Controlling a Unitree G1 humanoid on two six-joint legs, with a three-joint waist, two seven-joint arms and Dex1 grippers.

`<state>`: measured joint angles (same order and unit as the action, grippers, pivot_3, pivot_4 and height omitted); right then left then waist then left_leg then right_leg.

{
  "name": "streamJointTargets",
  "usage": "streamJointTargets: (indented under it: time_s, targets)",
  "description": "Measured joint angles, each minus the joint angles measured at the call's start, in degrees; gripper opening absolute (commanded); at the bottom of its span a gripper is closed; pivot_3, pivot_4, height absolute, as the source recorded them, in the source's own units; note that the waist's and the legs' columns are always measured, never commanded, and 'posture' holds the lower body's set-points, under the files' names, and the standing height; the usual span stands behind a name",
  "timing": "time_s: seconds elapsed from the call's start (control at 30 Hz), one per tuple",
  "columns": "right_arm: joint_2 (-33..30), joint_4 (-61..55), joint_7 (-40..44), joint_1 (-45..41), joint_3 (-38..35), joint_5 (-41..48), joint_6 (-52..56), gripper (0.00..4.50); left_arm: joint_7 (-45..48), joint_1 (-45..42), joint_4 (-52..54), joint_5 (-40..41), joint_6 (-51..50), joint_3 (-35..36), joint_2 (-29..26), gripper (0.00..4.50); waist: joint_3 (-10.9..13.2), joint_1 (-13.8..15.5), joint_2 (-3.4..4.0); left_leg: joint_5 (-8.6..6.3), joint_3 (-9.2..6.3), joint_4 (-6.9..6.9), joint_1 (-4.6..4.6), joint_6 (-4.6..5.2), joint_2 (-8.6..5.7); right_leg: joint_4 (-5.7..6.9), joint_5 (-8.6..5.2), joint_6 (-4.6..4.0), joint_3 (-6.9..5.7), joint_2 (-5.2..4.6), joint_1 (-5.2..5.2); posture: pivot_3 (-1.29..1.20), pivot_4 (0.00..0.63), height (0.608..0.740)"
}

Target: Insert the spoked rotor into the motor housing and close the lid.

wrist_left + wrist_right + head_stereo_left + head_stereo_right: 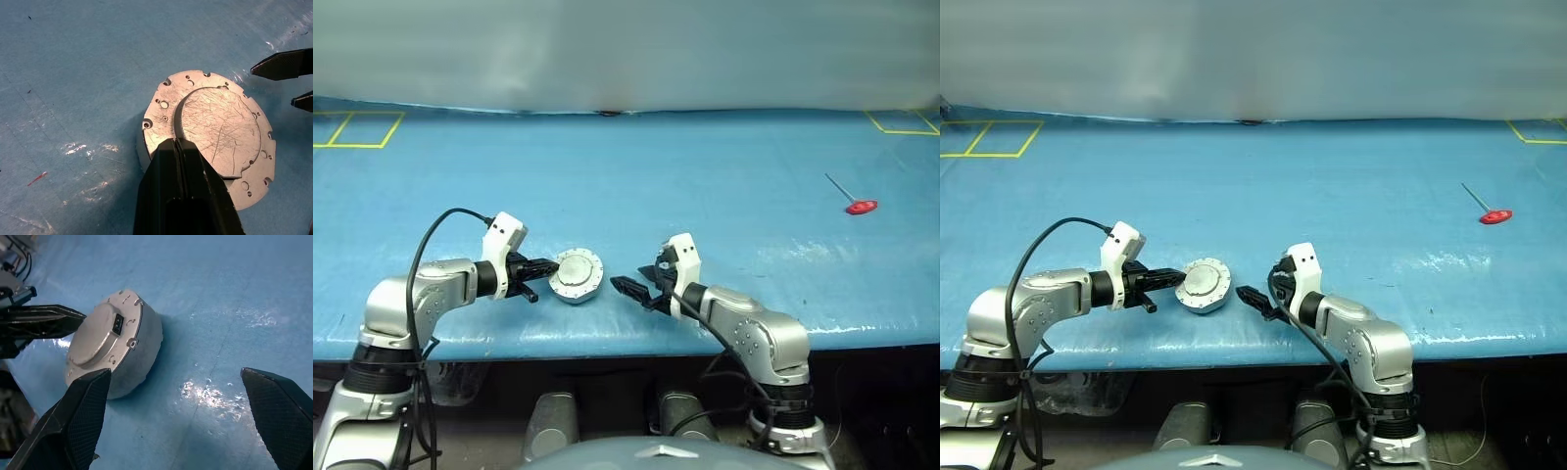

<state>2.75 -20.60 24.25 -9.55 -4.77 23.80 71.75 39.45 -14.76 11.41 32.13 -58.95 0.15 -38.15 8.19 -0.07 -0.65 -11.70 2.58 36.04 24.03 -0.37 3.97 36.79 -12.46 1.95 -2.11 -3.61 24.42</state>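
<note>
Left gripper point(178, 147) level, tips pressed on lid point(215, 127).

No readable text, label, brand or number is being shown on anything. The only markings being seen are yellow outline squares point(354, 128) taped on the blue table cover point(705, 196) at its far corners, and no lettering is being carried by them.
</note>
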Motion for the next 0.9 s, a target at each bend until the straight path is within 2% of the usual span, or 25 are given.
streamJointTargets:
  time_s: [0.2, 0.33, 0.53, 0.9]
  targets:
    - [1.61, 1.45, -4.77, -3.37, -7.36, 6.75, 10.56, 4.48, 0.35, 0.08, -0.01, -0.38, 0.48, -0.17, 0.15, 0.00, -0.02, -0.01, 0.00, 0.00, -0.03, 0.00, -0.01, 0.01, -0.06, -0.04, 0.01, 0.01, 0.00, -0.05, -0.04, 0.00, 0.150, 0.740]
    - [5.30, 4.96, -7.47, -8.69, -14.16, 9.70, 16.54, 4.48, 0.32, 0.20, 0.03, -0.52, 0.51, -0.01, 0.18, 0.00, -0.01, -0.09, 0.04, 0.00, -0.09, 0.00, 0.00, 0.02, -0.04, 0.01, 0.01, 0.00, -0.01, 0.01, -0.02, 0.00, 0.150, 0.740]
    - [5.57, 7.32, -9.66, -8.60, -16.93, 14.42, 20.14, 4.48, 0.41, 0.49, 0.24, -0.51, 0.55, 0.26, 0.32, 0.00, -0.03, -0.22, 0.07, 0.00, -0.18, -0.02, 0.12, 0.03, -0.16, -0.03, 0.00, 0.02, 0.02, -0.01, -0.12, 0.00, 0.150, 0.740]
    - [5.76, 14.03, -14.93, -8.92, -16.98, 21.81, 16.95, 4.48, 0.30, 0.83, 0.27, -0.68, 0.57, 0.43, 0.30, 0.00, -0.09, -0.64, 0.06, 0.00, -0.48, -0.02, -0.13, 0.04, -0.15, -0.02, -0.05, 0.07, -0.03, 0.05, -0.27, 0.00, 0.150, 0.740]
